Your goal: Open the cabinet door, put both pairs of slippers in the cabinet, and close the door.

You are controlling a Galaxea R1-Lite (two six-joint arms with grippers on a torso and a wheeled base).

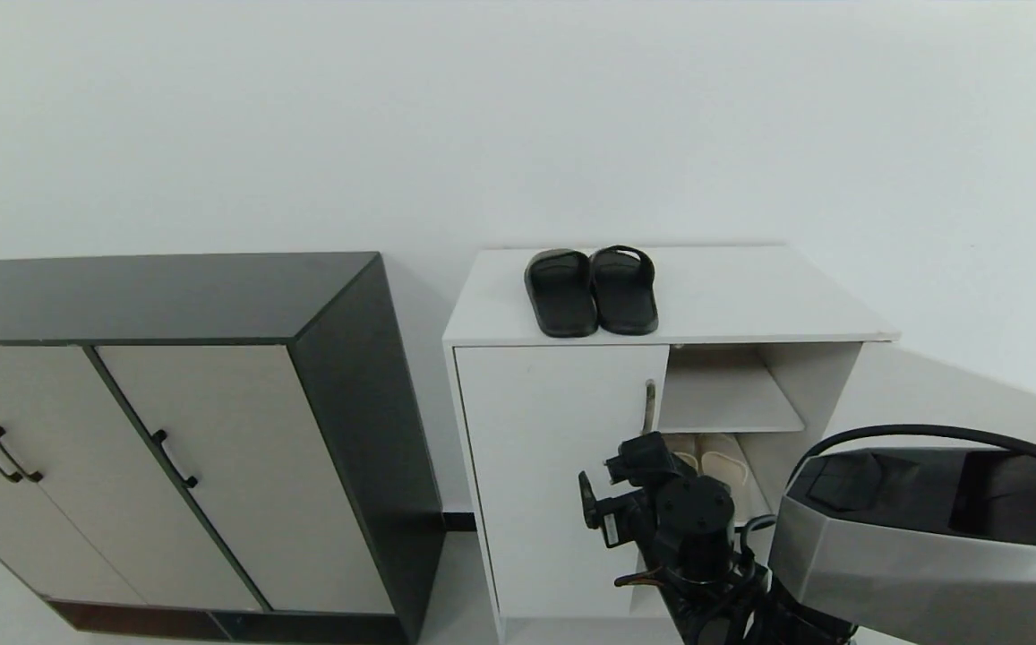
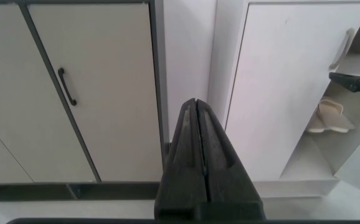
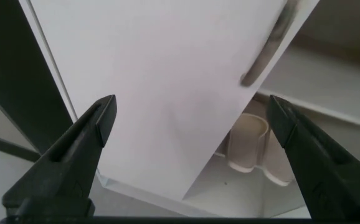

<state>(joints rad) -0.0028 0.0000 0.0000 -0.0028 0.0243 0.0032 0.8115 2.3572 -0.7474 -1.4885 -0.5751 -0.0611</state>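
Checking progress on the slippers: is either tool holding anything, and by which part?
Nothing is held. The right tool is open before the white cabinet door; the left tool is shut on nothing. The black slippers lie on the cabinet top.

no readable text, no legible labels or numbers, no signs anywhere

White cabinet stood against the wall, black slippers side by side on its top, near the left end. Left door was shut, handle at its right edge. Right compartment was open: a bare shelf, cream slippers on the level below. Right arm sat low in front of that opening. Dark cabinet with grey doors and black handles stood to the left, just apart.
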